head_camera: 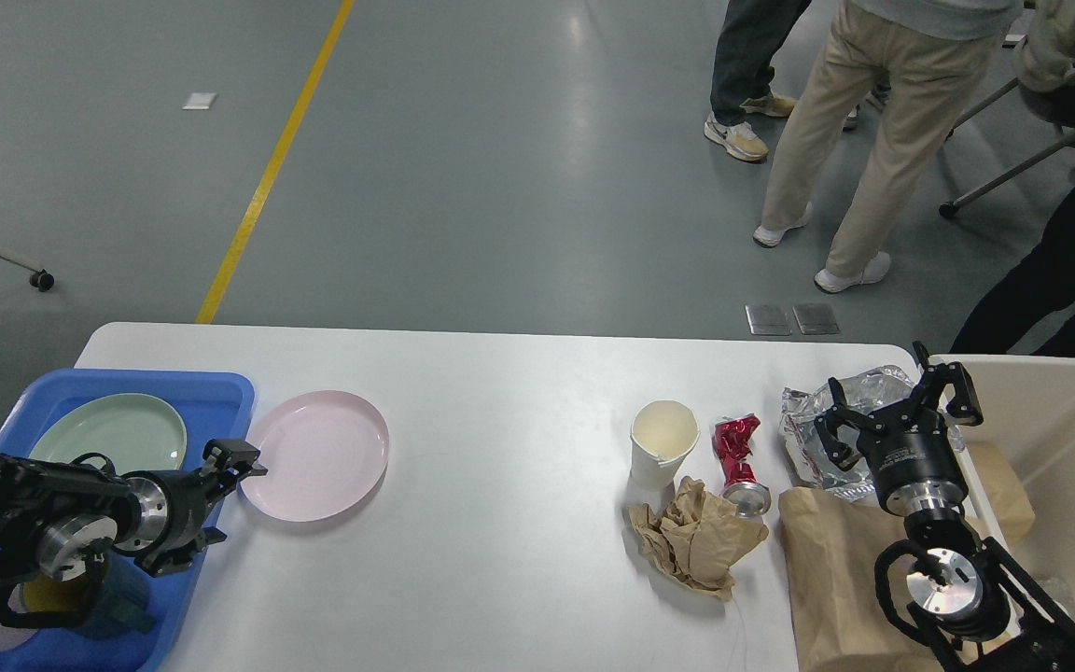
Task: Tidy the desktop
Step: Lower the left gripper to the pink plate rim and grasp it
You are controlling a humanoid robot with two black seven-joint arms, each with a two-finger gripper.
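Fingers (244, 464) of left gripper (237, 467) at pink plate (315, 455) rim, opening unreadable, nothing visibly held; desktop (500, 541) beneath; likely plate pickup next, needing rim pinch, then blue tray (211, 392) behind.

Left claw (237, 464) low, pointing right, small and dark, right claw (892, 406) raised, fingers spread apart
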